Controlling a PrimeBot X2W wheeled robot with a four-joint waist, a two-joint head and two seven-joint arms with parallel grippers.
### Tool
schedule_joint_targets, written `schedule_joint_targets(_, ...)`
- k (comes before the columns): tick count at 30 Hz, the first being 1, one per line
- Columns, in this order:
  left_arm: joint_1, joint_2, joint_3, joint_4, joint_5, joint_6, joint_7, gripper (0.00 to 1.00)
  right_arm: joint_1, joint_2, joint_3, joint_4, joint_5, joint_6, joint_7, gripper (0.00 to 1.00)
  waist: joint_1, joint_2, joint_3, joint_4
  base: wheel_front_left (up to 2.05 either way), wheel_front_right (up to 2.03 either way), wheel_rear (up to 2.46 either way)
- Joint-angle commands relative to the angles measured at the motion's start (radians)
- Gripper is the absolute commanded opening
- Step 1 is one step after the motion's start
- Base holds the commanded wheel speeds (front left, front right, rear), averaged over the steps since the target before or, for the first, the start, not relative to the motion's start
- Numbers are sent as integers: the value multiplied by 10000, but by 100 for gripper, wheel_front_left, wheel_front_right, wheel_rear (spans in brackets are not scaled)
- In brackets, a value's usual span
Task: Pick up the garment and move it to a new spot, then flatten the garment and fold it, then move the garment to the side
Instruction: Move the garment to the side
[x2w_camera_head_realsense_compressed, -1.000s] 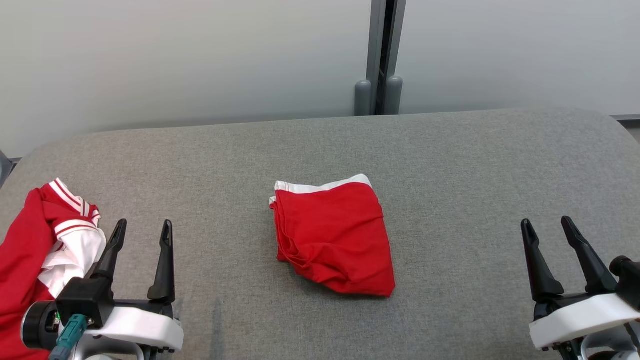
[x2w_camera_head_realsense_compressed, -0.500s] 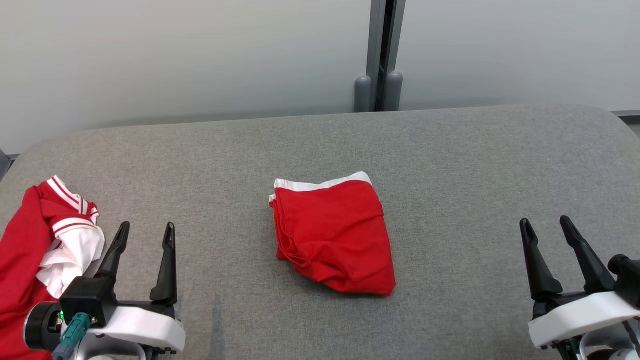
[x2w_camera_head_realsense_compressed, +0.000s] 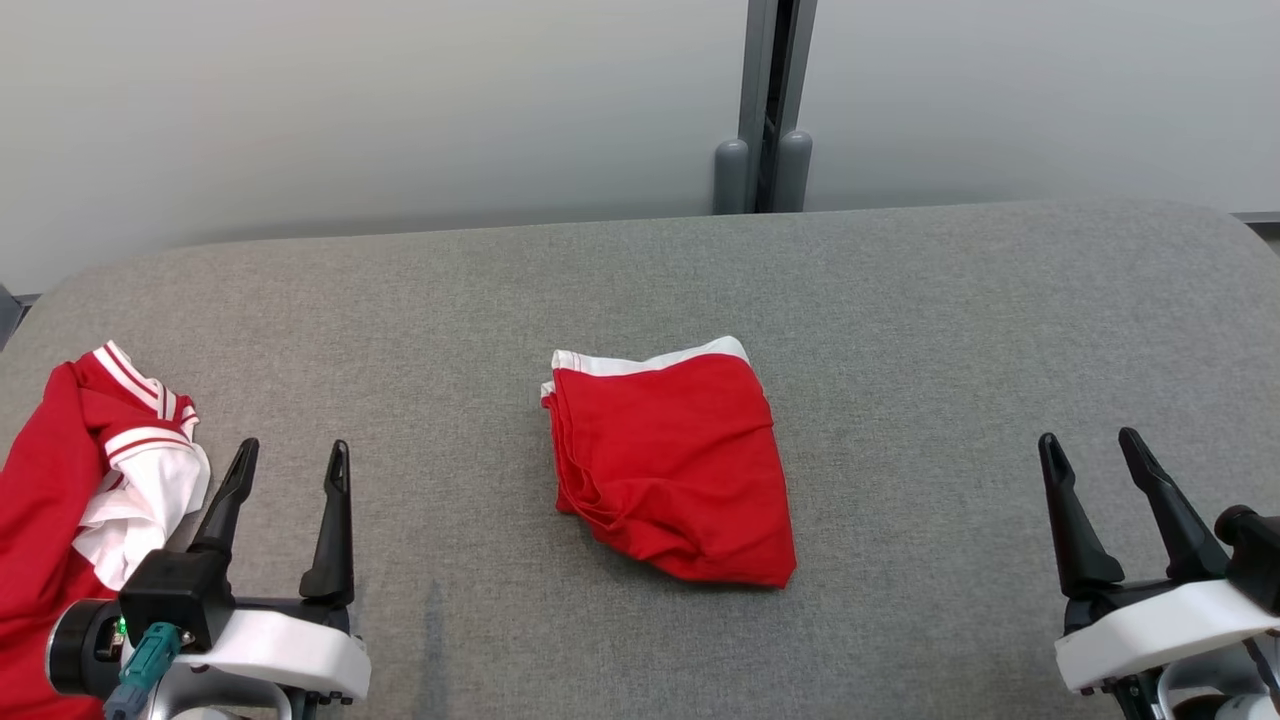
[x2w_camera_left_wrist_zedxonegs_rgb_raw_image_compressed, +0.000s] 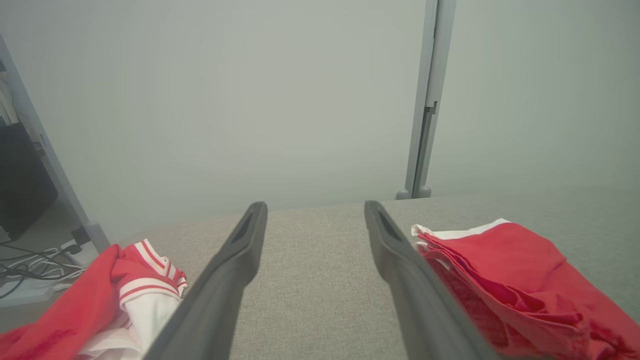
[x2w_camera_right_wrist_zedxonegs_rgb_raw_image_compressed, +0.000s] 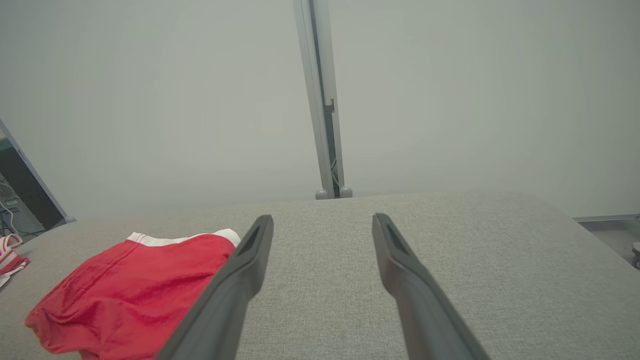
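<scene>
So the folded red garment (x2w_camera_head_realsense_compressed: 670, 465) is sitting pretty much dead centre on the grey fabric tabletop (x2w_camera_head_realsense_compressed: 900, 320). It's a chunky folded square with a white band along its 12 o'clock edge, stacked layers showing down the 9 o'clock side, and the 5 o'clock corner sticking out a bit. Neither claw is touching it. The left claw (x2w_camera_head_realsense_compressed: 294, 448) is down at 7 o'clock in the head view, fingers spread wide apart with nothing between them, hovering over bare tabletop. The right claw (x2w_camera_head_realsense_compressed: 1088, 440) is at 4 o'clock, same deal: wide open, empty, well apart from the garment. There's also a crumpled red-and-white jersey (x2w_camera_head_realsense_compressed: 60, 500) with striped trim at 8 o'clock, hanging off the tabletop edge and just beside the left claw's outer finger, though I can't tell if they actually touch. From the left wrist cam the folded garment is at 4 o'clock, partly tucked behind one finger, and the jersey is at 8 o'clock, with some cables (x2w_camera_left_wrist_zedxonegs_rgb_raw_image_compressed: 30, 265) on the floor at 9 o'clock. From the right wrist cam the garment is at 8 o'clock. A grey post (x2w_camera_head_realsense_compressed: 765, 100) stands at 12 o'clock against the pale wall (x2w_camera_head_realsense_compressed: 350, 120).
</scene>
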Motion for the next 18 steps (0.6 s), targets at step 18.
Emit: schedule_joint_targets(18, -1065, -213, -199, -284, 156, -89, -209, 100, -1406, -611, 1364, 849, 465, 1, 852, 100, 0, 0, 1485, 800, 0, 0, 0)
